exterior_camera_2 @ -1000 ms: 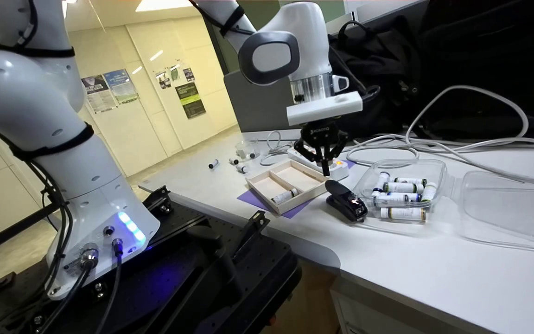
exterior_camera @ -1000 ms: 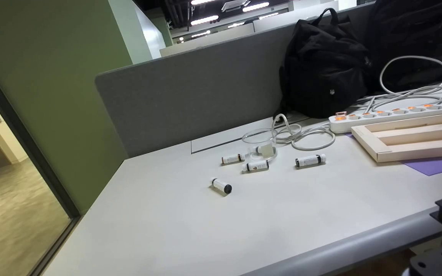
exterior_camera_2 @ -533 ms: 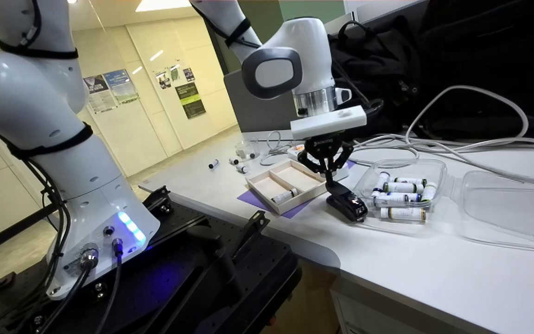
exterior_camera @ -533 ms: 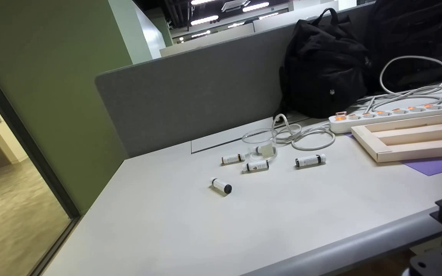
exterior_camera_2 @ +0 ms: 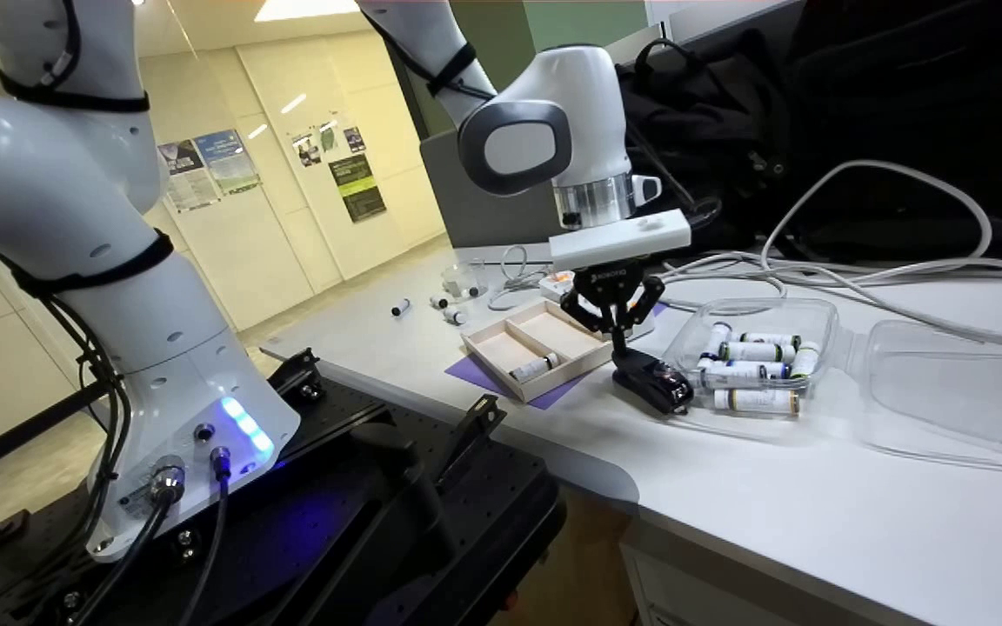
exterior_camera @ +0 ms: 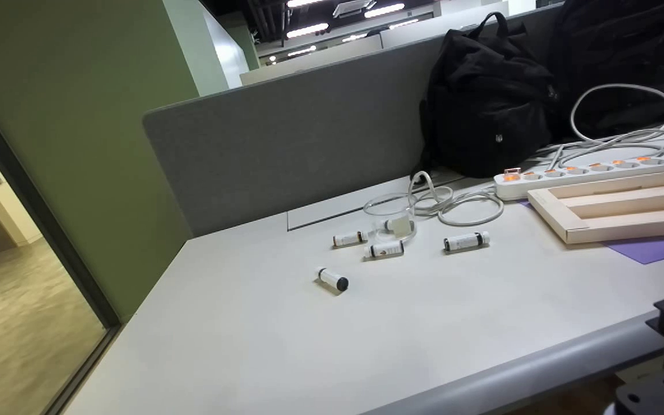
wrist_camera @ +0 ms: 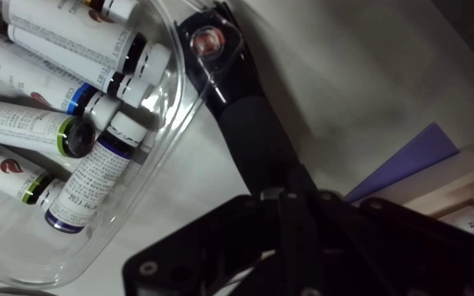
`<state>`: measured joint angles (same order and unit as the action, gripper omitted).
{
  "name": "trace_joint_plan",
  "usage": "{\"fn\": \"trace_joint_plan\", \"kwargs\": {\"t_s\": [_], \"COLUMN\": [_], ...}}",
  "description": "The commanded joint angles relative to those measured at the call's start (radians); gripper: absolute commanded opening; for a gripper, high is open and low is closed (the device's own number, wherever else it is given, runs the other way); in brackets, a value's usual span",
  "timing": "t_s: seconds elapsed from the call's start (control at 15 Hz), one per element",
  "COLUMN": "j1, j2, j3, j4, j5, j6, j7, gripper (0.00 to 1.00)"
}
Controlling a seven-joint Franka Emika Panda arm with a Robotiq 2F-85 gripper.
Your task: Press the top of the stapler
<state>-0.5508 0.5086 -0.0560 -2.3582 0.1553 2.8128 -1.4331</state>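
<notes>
A black stapler (exterior_camera_2: 659, 384) stands on the white desk, left of a clear plastic box, in an exterior view. In the wrist view the stapler (wrist_camera: 253, 127) runs from the top centre down to the fingers, with a reddish spot near its far end. My gripper (exterior_camera_2: 619, 342) points down, its fingers together with nothing seen between them. The fingertips touch the stapler's top arm near its raised end, and the arm sits low over the base. In the wrist view the gripper (wrist_camera: 282, 195) covers the stapler's near end, so the contact spot is hidden.
The clear box (exterior_camera_2: 827, 335) holds several vials and lies close beside the stapler. A wooden tray (exterior_camera_2: 501, 348) sits on a purple sheet (exterior_camera_2: 469, 376) on the other side. A power strip (exterior_camera: 585, 177), white cables (exterior_camera: 470, 213) and a black backpack (exterior_camera: 487, 104) are behind.
My gripper has moved down from just above the stapler onto its top. The stapler's top arm has tilted down toward the base. The other desk objects have not moved.
</notes>
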Motion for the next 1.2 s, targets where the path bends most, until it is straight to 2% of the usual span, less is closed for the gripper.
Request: {"fn": "trace_joint_plan", "kwargs": {"t_s": [0.0,0.4,0.67,0.93,1.0,1.13], "j1": [-0.007,0.004,-0.009,0.003,0.012,0.031], "j2": [0.112,0.144,0.060,-0.030,-0.045,-0.061], "j3": [-0.018,-0.036,-0.007,-0.006,-0.011,-0.026], "j4": [0.075,0.139,0.181,0.259,0.278,0.312], "j5": [-0.030,-0.025,0.016,0.028,0.029,0.021], "j6": [-0.034,-0.113,-0.209,-0.384,-0.419,-0.477], "j7": [0.035,0.064,0.059,0.040,0.038,0.037], "gripper": [0.00,0.00,0.00,0.00,0.25,0.33]}}
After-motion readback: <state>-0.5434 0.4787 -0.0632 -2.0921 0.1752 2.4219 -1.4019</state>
